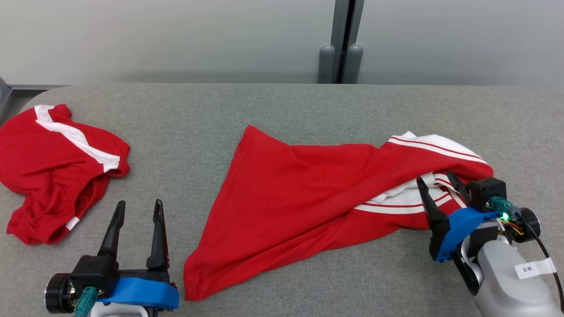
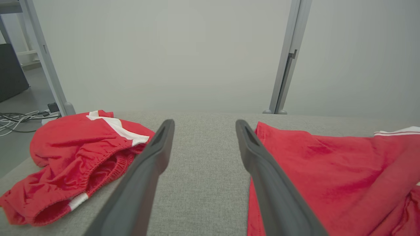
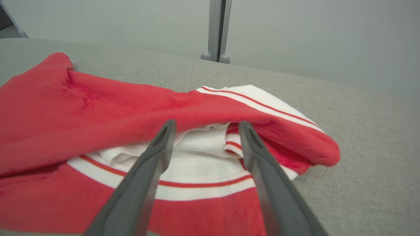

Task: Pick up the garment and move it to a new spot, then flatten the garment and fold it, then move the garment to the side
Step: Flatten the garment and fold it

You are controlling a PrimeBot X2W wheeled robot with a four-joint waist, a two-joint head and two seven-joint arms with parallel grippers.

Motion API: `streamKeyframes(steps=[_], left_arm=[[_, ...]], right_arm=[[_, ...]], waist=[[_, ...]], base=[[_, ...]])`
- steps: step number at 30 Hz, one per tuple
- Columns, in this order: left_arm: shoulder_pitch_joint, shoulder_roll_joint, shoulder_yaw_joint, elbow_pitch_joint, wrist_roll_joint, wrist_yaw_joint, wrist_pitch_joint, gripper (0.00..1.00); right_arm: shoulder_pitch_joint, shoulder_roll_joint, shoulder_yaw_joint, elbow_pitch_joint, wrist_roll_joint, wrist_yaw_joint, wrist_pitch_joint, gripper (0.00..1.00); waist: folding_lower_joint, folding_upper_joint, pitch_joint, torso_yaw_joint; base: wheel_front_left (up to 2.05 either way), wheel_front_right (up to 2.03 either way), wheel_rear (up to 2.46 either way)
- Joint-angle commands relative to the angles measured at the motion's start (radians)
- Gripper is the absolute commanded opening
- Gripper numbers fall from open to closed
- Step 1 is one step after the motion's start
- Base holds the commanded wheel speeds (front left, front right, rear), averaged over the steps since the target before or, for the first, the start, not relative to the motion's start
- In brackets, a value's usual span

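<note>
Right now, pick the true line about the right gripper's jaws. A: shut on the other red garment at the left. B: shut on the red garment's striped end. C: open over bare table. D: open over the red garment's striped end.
D: the right gripper stands with jaws apart over the white-striped end of the red garment, clamping nothing.

The red garment with white striped trim (image 1: 299,193) was soft, matt knitted cloth. The crumpled red garment with a white band (image 1: 57,171) looked the same cloth. The grey table top (image 1: 176,123) wore coarse, matt woven fabric. The left gripper (image 1: 139,203) and right gripper (image 1: 435,177) had smooth, matt dark plastic fingers (image 1: 112,233) on glossier blue plastic mounts (image 1: 141,295).
</note>
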Motion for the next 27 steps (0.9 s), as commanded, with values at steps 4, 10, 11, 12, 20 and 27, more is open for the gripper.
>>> streamKeyframes(steps=[4,10,11,12,20,27], left_arm=[[-0.004,-0.002,-0.004,-0.004,-0.005,-0.001,-0.003,1.0],[-0.018,-0.002,-0.016,-0.004,-0.008,-0.001,-0.003,1.0],[-0.021,-0.002,-0.019,-0.003,-0.007,-0.001,-0.003,1.0],[-0.022,-0.002,-0.022,-0.003,-0.007,-0.001,-0.003,1.0],[-0.04,-0.003,-0.033,0.0,-0.015,-0.001,-0.003,1.0],[-0.041,-0.003,-0.022,0.006,-0.016,-0.001,-0.003,1.0]], right_arm=[[0.007,-0.017,0.005,0.023,0.013,0.0,0.02,1.0],[-0.04,-0.028,0.015,0.078,0.001,0.0,0.053,1.0],[-0.049,-0.028,0.019,0.09,-0.001,0.0,0.055,1.0],[-0.06,-0.028,0.022,0.1,-0.001,0.0,0.057,1.0],[-0.14,-0.016,0.058,0.198,0.005,0.0,0.07,0.99],[-0.152,-0.002,0.096,0.226,0.041,0.0,0.015,0.0]], waist=[[0.0001,-0.0001,0.006,0.004],[0.0001,-0.0001,0.026,0.015],[0.0001,-0.0001,0.029,0.017],[0.0001,-0.0001,0.033,0.021],[0.0001,-0.0001,0.063,0.044],[0.0001,-0.0001,0.062,0.041]], base=[[0.0,0.0,0.0],[0.0,0.0,0.0],[0.0,0.0,0.0],[0.0,0.0,0.0],[0.0,0.0,0.0],[0.0,0.0,0.0]])
